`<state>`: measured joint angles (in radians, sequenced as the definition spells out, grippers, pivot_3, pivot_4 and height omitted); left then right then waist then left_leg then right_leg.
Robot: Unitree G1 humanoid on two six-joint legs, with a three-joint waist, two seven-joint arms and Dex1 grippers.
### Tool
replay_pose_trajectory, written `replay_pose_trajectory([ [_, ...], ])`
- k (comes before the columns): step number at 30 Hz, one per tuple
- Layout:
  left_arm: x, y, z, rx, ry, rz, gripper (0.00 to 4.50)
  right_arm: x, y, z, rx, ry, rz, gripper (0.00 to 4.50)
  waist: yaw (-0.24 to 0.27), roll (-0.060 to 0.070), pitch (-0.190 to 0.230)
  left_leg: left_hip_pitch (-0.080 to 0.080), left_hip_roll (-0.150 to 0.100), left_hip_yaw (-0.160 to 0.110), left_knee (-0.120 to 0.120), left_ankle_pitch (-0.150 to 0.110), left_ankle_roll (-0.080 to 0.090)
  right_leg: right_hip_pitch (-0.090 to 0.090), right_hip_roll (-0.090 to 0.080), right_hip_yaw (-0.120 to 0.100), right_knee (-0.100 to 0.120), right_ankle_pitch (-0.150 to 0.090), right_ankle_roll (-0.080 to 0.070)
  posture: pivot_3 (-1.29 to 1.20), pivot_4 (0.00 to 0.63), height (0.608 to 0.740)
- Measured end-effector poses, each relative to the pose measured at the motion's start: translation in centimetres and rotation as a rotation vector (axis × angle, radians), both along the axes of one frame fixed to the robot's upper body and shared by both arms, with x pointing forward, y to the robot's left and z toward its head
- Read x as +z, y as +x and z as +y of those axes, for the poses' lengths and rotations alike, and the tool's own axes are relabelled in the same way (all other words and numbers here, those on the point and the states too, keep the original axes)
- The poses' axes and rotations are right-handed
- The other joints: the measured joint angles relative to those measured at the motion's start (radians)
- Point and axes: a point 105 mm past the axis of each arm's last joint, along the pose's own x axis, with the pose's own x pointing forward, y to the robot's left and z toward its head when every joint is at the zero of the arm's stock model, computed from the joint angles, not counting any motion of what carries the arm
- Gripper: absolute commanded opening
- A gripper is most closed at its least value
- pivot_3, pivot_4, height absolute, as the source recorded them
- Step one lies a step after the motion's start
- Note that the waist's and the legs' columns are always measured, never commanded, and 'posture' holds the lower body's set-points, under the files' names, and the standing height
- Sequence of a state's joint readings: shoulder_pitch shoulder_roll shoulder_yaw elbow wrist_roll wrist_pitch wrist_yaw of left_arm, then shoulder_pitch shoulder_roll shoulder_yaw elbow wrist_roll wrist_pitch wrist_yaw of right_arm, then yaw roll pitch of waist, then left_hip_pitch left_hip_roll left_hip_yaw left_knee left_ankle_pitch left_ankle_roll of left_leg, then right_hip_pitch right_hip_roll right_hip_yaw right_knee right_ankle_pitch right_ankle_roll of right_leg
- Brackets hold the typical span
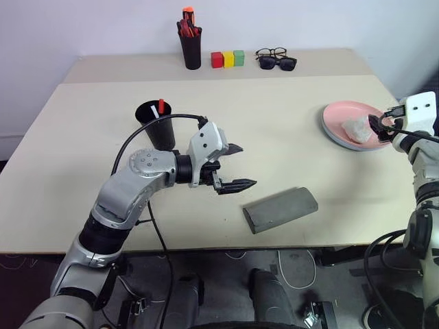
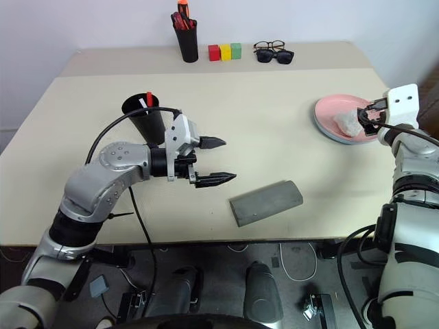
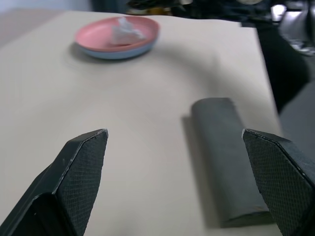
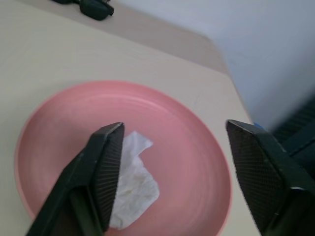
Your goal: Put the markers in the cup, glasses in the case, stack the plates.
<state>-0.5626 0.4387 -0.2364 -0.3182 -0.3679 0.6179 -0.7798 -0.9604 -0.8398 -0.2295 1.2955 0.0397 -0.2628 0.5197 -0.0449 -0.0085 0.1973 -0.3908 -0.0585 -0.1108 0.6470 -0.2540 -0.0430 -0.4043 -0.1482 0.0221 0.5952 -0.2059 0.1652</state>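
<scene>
Plates (image 1: 350, 123), pink stacked on light blue, sit at the three o'clock edge of the desk (image 1: 288, 157), with a crumpled white tissue (image 1: 357, 129) lying in the pink one. The right end effector (image 1: 381, 127) hovers over that stack with its black fingers spread apart and nothing between them; in the right wrist view the tissue (image 4: 133, 184) shows just beyond one fingertip. The cup (image 1: 155, 123) stands toward nine o'clock, holding the markers (image 1: 160, 106) upright, a red one and a white one poking above the rim. The left end effector (image 1: 234, 166) hangs above the desk just right of the cup, fingers wide apart and empty, pointing toward three o'clock. The case (image 1: 280, 210), grey and closed, lies tilted near six o'clock, just beyond the left fingertips. At twelve o'clock, along the far edge, the glasses (image 1: 271, 52) rest touching black sunglasses (image 1: 278, 64), beside three coloured blocks (image 1: 228, 59) and a slim pen cup (image 1: 191, 42) of red-orange pens.
</scene>
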Motion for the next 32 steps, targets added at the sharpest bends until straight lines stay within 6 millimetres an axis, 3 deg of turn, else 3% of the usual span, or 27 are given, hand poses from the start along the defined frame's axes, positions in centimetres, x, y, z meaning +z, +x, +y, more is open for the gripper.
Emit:
replay_pose_trajectory([
  [7,-2.7,1.3,3.5,0.230,-0.081,-0.076,4.50,0.1,-2.7,0.8,0.209,0.008,-0.078,3.37,0.003,0.000,0.000,0.000,0.000,0.000,-0.001,0.000,0.000,0.000,0.000,0.000,0.000,0.000,0.000,0.00,0.150,0.739],
  [9,-3.9,1.1,5.3,0.305,-0.104,-0.062,4.50,-1.0,-5.3,1.5,0.297,-0.022,-0.048,3.37,0.015,0.000,-0.001,0.000,0.000,-0.002,-0.001,-0.001,0.001,0.000,0.000,-0.001,0.000,0.000,0.000,0.00,0.150,0.739],
  [12,-7.0,0.4,8.8,0.418,-0.060,0.028,4.50,-4.4,-10.3,2.0,0.356,0.013,0.098,3.37,0.030,0.002,-0.001,-0.001,0.000,0.000,-0.002,-0.001,0.002,-0.002,-0.001,0.000,0.001,-0.001,0.000,0.00,0.150,0.739],
  [14,-7.6,-0.2,10.5,0.468,-0.072,0.059,4.50,-5.5,-13.8,2.2,0.368,0.037,0.181,3.37,0.038,0.004,-0.001,-0.001,-0.001,0.000,0.000,-0.001,0.002,-0.002,-0.002,0.000,0.001,-0.001,0.001,0.00,0.150,0.739],
  [19,-6.3,-1.4,11.7,0.465,-0.057,0.029,4.50,-4.4,-19.0,2.0,0.328,0.046,0.234,3.37,0.029,0.002,-0.003,0.002,0.002,0.001,0.004,-0.002,0.000,0.007,-0.001,0.000,0.000,-0.004,-0.002,0.00,0.150,0.739],
  [22,-6.4,-2.1,12.7,0.474,-0.031,0.037,4.50,-4.8,-21.6,2.1,0.306,0.078,0.264,3.37,0.024,0.003,-0.005,0.001,0.003,0.001,0.002,-0.004,-0.002,0.007,0.000,-0.002,-0.002,-0.004,-0.002,0.00,0.150,0.739],
  [26,-5.5,-2.3,12.8,0.453,-0.055,0.038,4.50,-4.6,-22.6,2.1,0.292,0.086,0.258,3.37,0.025,0.004,-0.006,0.001,0.003,0.002,0.003,-0.004,-0.002,0.006,-0.002,-0.002,-0.004,-0.004,-0.002,0.00,0.150,0.739],
  [32,-5.1,-2.6,12.4,0.410,-0.072,0.054,4.50,-4.2,-22.7,2.5,0.301,0.089,0.239,3.37,0.036,0.003,-0.006,-0.001,0.003,0.002,0.000,-0.002,0.001,0.000,-0.001,-0.002,-0.003,-0.003,-0.006,0.00,0.150,0.739],
])
